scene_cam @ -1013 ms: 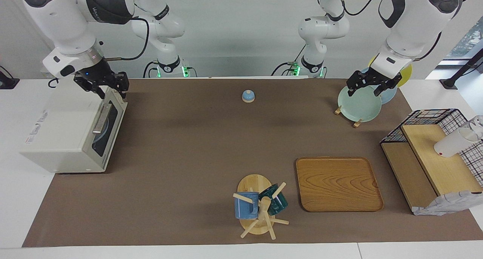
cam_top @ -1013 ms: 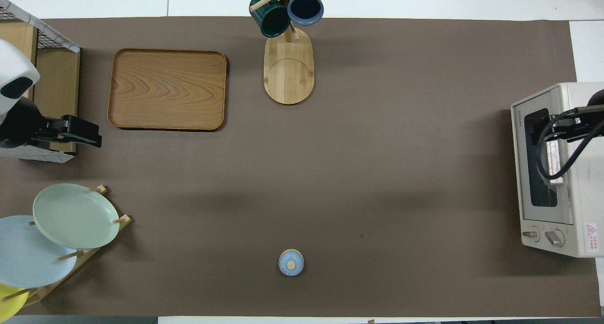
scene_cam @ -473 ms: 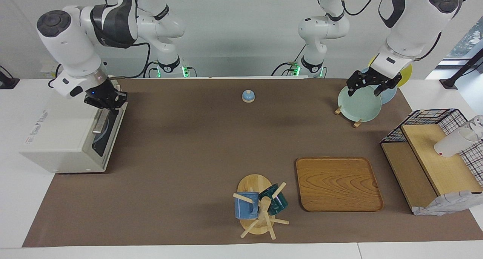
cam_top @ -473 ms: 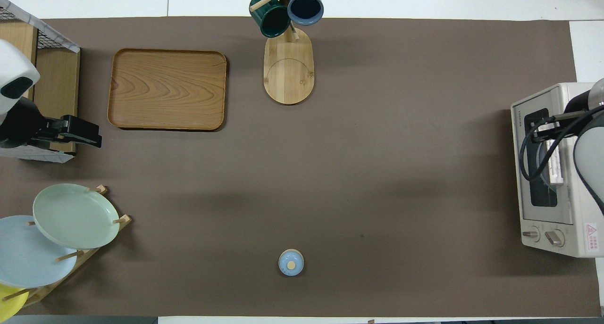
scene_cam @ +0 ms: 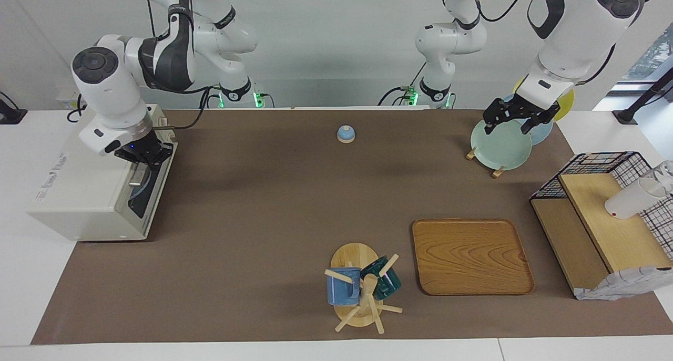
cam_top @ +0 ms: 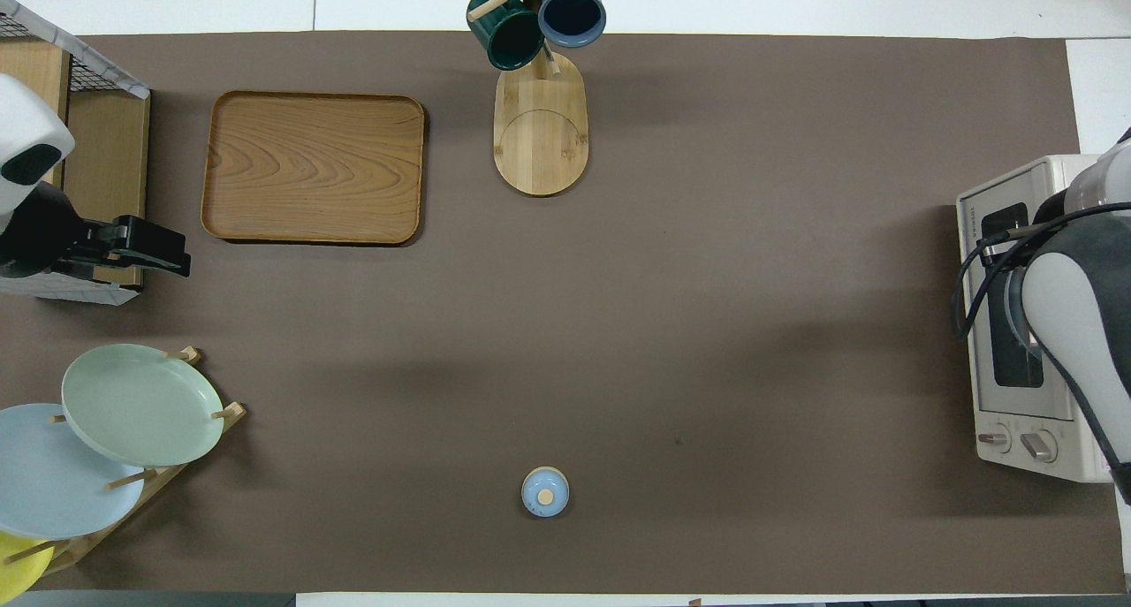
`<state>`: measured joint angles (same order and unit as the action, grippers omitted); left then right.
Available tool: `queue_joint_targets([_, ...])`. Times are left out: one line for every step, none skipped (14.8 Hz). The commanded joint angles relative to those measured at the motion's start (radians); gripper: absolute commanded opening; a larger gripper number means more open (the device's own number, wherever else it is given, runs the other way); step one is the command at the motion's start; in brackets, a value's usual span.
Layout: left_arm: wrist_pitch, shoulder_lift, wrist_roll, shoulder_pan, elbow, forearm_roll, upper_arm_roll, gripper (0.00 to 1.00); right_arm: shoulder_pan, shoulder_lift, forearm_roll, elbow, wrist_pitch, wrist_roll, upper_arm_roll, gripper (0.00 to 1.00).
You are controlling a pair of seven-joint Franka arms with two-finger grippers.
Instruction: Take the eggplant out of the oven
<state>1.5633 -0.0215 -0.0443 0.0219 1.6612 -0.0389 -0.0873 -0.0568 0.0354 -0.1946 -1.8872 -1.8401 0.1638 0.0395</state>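
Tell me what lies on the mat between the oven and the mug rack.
Nothing: between the oven and the mug rack, the overhead view shows only bare brown mat.

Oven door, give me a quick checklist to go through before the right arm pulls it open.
1. Right gripper at the silver handle of the oven: ok, it sits at the handle.
2. Right gripper shut at the handle: ok, shut.
3. Oven door: ok, closed and ready to pull.
4. Brown mat in front of the oven for the door to swing down: ok, nothing lies there.
5. Eggplant inside: cannot tell, the window is dark.
6. Left gripper out of the way: ok, open, waiting near the plate rack.
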Motion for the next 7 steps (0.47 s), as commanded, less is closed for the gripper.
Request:
queue_joint_targets([-0.014, 0.002, 0.003, -0.01, -0.014, 0.019, -0.009, 1.0, -0.04, -0.028, -0.019, -0.036, 0.002, 0.037, -0.006, 0.0])
queue_joint_targets([-0.014, 0.002, 0.003, -0.01, -0.014, 0.019, -0.009, 1.0, -0.044, -0.032, -0.019, -0.046, 0.001, 0.037, -0.006, 0.0])
queue_joint_targets([-0.014, 0.002, 0.003, -0.01, -0.014, 0.019, -0.009, 1.0, -0.043, -0.034, -0.019, -0.053, 0.004, 0.039, -0.004, 0.0])
queue_joint_targets([-0.014, 0.002, 0.003, -0.01, -0.014, 0.019, -0.009, 1.0, -0.043, -0.042, -0.02, -0.067, 0.004, 0.039, -0.004, 0.0])
queue_joint_targets([-0.014, 0.002, 0.003, -0.01, -0.014, 0.019, -0.009, 1.0, -0.044, -0.051, -0.019, -0.091, -0.007, 0.039, -0.004, 0.0])
queue_joint_targets([-0.014, 0.002, 0.004, -0.01, -0.014, 0.019, -0.009, 1.0, -0.044, -0.063, -0.019, -0.117, -0.014, 0.037, -0.003, 0.0])
queue_joint_targets([-0.014, 0.002, 0.003, -0.01, -0.014, 0.019, -0.009, 1.0, -0.044, -0.065, -0.019, -0.127, -0.024, 0.037, -0.004, 0.0])
